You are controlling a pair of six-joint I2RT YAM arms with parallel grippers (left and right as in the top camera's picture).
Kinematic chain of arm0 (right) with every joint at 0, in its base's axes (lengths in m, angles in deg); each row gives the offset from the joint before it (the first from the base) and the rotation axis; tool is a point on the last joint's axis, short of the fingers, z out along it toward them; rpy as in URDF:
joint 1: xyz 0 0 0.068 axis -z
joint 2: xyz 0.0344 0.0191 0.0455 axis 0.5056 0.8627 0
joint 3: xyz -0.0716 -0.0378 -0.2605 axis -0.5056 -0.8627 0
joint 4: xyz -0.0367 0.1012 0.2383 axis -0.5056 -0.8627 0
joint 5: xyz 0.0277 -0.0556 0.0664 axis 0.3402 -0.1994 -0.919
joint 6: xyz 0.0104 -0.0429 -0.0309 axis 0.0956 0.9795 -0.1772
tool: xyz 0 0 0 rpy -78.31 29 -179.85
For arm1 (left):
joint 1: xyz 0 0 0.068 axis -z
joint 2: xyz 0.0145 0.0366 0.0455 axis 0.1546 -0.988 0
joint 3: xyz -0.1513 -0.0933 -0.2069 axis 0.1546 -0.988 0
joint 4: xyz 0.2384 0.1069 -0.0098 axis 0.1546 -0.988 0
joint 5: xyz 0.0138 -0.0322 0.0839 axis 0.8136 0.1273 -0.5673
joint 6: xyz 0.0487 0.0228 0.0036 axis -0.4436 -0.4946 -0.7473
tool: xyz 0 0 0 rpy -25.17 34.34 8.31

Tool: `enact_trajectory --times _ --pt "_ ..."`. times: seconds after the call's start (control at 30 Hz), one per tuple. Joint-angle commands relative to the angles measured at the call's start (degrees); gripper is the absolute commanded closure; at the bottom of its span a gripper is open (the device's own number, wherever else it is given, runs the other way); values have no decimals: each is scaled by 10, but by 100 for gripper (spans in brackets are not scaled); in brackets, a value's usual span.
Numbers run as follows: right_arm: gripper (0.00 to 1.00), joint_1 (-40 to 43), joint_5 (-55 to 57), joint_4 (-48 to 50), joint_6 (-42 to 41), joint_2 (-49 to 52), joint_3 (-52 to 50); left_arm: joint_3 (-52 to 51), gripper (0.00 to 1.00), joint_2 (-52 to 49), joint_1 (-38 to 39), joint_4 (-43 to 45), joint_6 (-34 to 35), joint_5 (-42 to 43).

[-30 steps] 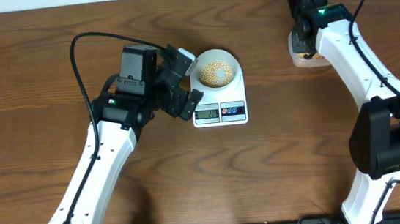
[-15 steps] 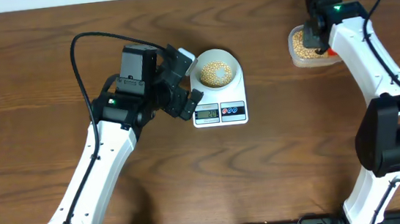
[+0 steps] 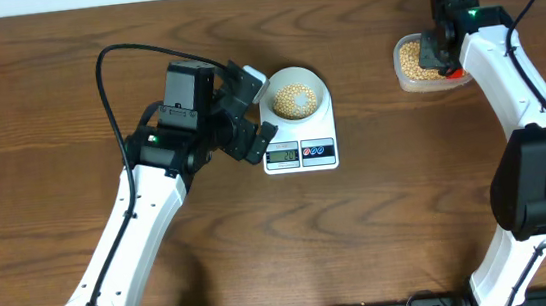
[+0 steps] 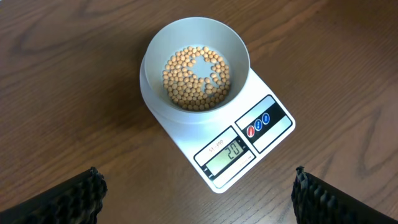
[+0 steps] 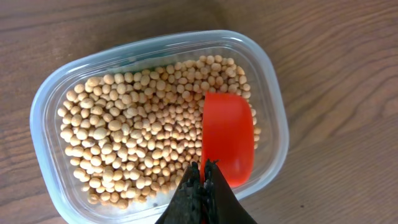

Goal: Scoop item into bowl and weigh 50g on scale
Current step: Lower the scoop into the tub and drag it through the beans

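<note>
The pale bowl (image 4: 155, 102) stands on the white scale (image 4: 268, 87) and holds a thin layer of tan beans (image 4: 196, 78). The display (image 4: 227, 152) reads 20. My left gripper (image 4: 199, 199) hovers open just left of the scale (image 3: 300, 153), with nothing between its fingers (image 3: 246, 79). At the back right, my right gripper (image 5: 203, 180) is shut on the handle of a red scoop (image 5: 227, 137). The scoop lies over the right side of the beans (image 5: 130, 130) in the clear tub (image 5: 50, 106). No beans show on its red surface.
The clear tub (image 3: 409, 82) sits near the table's far right edge, partly under the right arm (image 3: 490, 62). A black cable (image 3: 109, 63) loops over the left arm. Bare wood lies between the scale and the tub.
The right arm has swung to the right, off the left part of the tub, so the beans there now show from overhead. Neither the left arm nor the bowl has moved.
</note>
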Motion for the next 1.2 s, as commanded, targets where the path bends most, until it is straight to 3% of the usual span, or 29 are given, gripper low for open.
enact_trajectory --times 0.0,0.8,1.17 --pt "99 2 -10 2 -11 1 -19 -1 2 -4 0 2 -1 -2" --pt "99 63 -351 34 20 1 -23 -1 2 -4 0 2 -1 -2" --pt "99 111 -429 38 21 1 -24 -1 2 -4 0 2 -1 -2"
